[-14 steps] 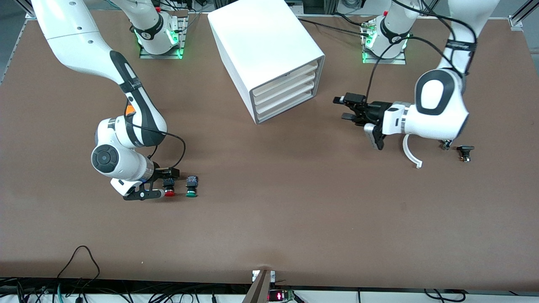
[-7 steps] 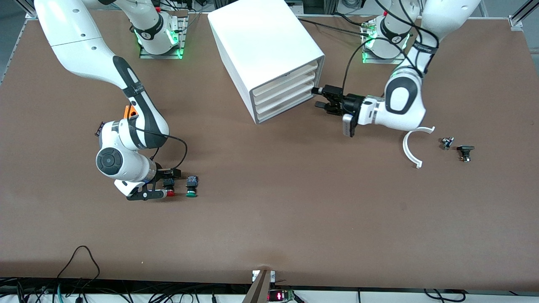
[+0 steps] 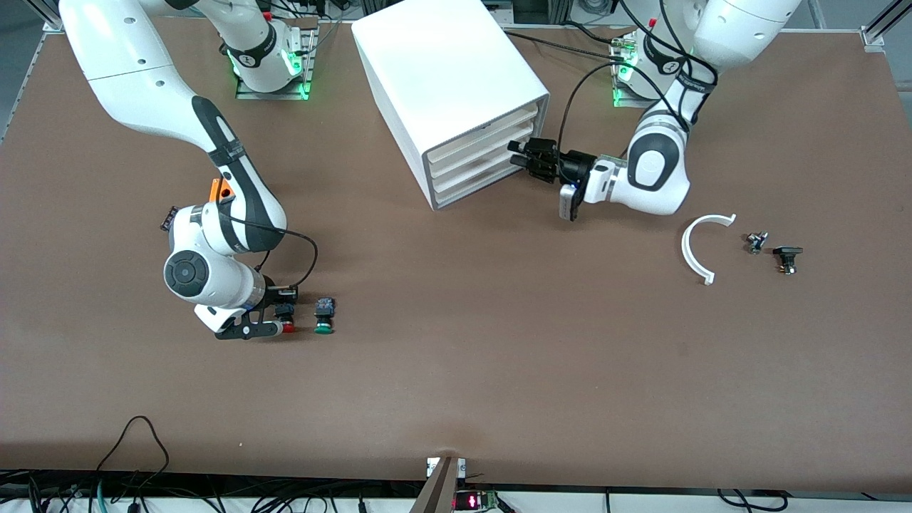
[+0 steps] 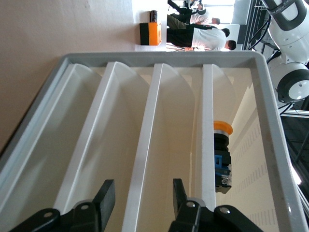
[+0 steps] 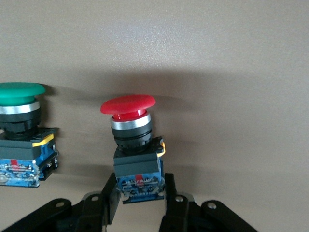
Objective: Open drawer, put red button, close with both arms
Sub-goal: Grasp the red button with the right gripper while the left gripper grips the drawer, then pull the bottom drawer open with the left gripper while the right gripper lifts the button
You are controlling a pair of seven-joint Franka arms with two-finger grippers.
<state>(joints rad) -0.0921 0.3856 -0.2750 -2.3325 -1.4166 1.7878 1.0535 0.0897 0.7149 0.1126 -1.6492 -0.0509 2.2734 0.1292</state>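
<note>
Since a second ago your left end effector (image 3: 519, 152) has reached the drawer (image 3: 479, 147) front, fingers spread. Your right end effector (image 5: 137, 200) now pinches the red button (image 5: 131, 145) on the desk (image 3: 499, 342).

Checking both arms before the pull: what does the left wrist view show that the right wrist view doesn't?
Left wrist only: the cabinet's stacked drawer fronts, the left hand straddling one front, and an orange-capped button inside a drawer.

Right wrist only: the right hand closed on the red button's black body, with the green button beside it on the table.

Shared: the table top.
</note>
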